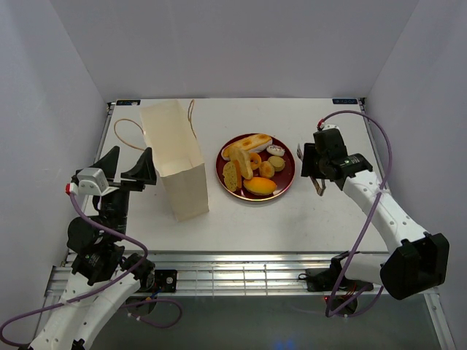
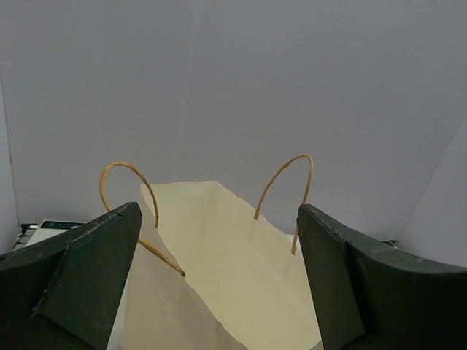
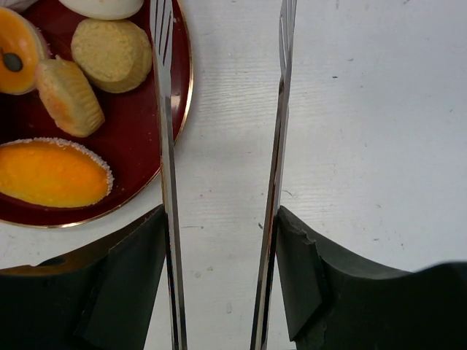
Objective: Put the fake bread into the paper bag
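Right fingers (image 3: 124,292) clamping tongs (image 3: 166,146), fake bread (image 3: 51,173) on plate (image 3: 135,157), left of tongs

The top external camera sits high above and behind the 2 arm bases (image 1: 416,266). It looks down and forward from far enough back to take in the whole table (image 1: 292,219) and 3 walls (image 1: 233,51).

The left wrist camera sits just behind the left gripper (image 2: 219,211), nearly level. It faces past the spread fingers at the open top of the paper bag (image 2: 219,284), very close.

The right wrist camera looks straight down between the fingers of the right gripper (image 3: 219,219) and the tongs (image 3: 166,146) they clasp, close to the tabletop.

The right wrist and top views share the edge of the plate (image 3: 139,146) nearest the right arm and the table beside it. The left wrist and top views share the bag.
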`<state>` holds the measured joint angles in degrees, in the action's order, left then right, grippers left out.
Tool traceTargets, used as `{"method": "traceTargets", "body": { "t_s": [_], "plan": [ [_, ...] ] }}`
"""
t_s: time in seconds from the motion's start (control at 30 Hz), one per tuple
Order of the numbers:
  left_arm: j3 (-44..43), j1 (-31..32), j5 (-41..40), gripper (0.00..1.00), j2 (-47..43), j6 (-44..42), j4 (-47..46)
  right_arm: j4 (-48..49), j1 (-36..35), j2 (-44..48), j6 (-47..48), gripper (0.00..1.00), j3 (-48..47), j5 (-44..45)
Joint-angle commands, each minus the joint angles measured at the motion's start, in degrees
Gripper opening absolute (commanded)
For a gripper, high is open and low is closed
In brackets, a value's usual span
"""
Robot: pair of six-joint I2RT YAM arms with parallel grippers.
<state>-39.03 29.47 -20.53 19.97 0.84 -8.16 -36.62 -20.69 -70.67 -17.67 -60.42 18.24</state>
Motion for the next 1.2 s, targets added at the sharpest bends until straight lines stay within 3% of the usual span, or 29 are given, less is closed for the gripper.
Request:
{"method": "traceTargets", "body": {
  "t_s": [0.0,0.67,1.17],
  "plan": [
    [0.4,0.2,-1.1,0.98,-0.1,-0.6,-0.4,0.7,-0.7,2.0,3.2,0.64,-3.9,-5.8],
    [2.1,0.2,-8.5,0.98,-1.6,-4.3,-2.6,5.2,-11.9,-6.6,8.7,0.64,-13.2,-12.2],
    [2.6,0.2,-8.3,0.98,-1.4,-4.4,-3.4,9.5,-14.3,-11.0,7.3,0.62,-12.0,-19.4]
  ]
}}
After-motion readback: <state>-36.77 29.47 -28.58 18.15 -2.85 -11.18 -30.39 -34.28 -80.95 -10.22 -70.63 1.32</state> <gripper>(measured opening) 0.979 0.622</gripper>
